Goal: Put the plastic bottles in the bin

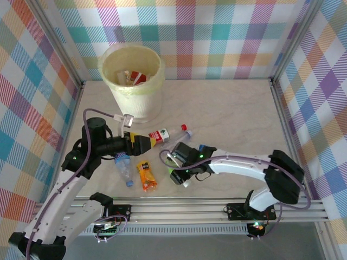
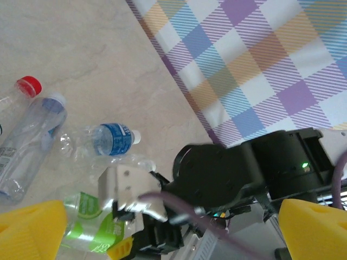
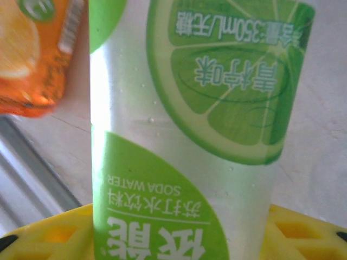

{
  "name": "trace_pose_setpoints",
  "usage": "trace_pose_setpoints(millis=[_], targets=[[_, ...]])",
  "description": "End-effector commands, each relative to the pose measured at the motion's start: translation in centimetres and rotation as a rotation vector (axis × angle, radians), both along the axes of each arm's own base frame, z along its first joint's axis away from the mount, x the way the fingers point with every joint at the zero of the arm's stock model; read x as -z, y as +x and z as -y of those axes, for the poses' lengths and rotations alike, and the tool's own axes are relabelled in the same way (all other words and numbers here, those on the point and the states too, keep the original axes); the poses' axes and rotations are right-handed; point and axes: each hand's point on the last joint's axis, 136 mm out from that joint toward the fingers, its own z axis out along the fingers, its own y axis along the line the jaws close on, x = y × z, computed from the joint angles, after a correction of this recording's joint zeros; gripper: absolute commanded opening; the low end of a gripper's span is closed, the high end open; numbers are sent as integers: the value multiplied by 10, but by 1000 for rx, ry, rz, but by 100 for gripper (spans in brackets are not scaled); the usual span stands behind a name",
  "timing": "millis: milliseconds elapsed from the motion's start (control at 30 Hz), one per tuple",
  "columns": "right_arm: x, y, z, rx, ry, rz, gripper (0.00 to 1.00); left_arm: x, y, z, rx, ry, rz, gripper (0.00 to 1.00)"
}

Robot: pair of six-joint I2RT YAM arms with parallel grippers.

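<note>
Top view: I have the right end effector [image 1: 181,172] low over the desk [image 1: 233,108]. It sits right on the green-label bottle [image 1: 183,180], which lies flat with its cap end pointing to the near edge. The bin [image 1: 135,100] stands upright, well apart, far and to the left of that end effector. The left end effector [image 1: 152,142] lies between the two, approx. on the straight line. Its tips are just beside a red-label bottle [image 1: 162,134]. An orange-label bottle [image 1: 146,176] lies just left of the right end effector.

Left wrist view: two yellow fingers [image 2: 30,227] sit at the bottom corners, wide apart, w/ nothing between them. Ahead of them I see the green-label bottle under the right arm's wrist.

Right wrist view: the green-label bottle runs top to bottom through the frame. Its long axis crosses the line between the yellow fingers [image 3: 49,238] at approx. a right angle, w/ one finger on each side of the body. I cannot tell whether they press on it or only flank it.

My judgement: the right arm has this bottle. The lift must then go up to the left gripper, which takes the bottle.
</note>
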Motion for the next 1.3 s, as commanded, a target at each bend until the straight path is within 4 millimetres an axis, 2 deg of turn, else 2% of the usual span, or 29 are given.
trace_pose_setpoints(millis=[0, 133, 300, 533, 633, 767, 933, 1267], targets=[[-36, 5, -12, 78, 211, -68, 56, -12, 0, 5, -3, -57, 27, 100], [-78, 20, -11, 151, 412, -125, 55, -9, 1, 9, -2, -82, 3, 100], [-129, 34, -12, 181, 658, -192, 55, -16, 4, 17, 3, -143, 7, 100], [-195, 44, -14, 147, 911, -230, 55, -19, 9, 37, 25, -219, -46, 100], [-219, 42, -18, 100, 997, -248, 56, -22, 13, 44, 23, -258, -77, 99], [-240, 34, -20, 39, 1065, -268, 56, -24, 23, 47, -4, -301, -118, 96], [-255, 24, -22, -30, 1128, -316, 56, -43, 25, 52, 19, -387, -129, 95], [-258, 17, -22, -79, 1155, -356, 57, -72, 24, 56, 59, -494, -138, 89]])
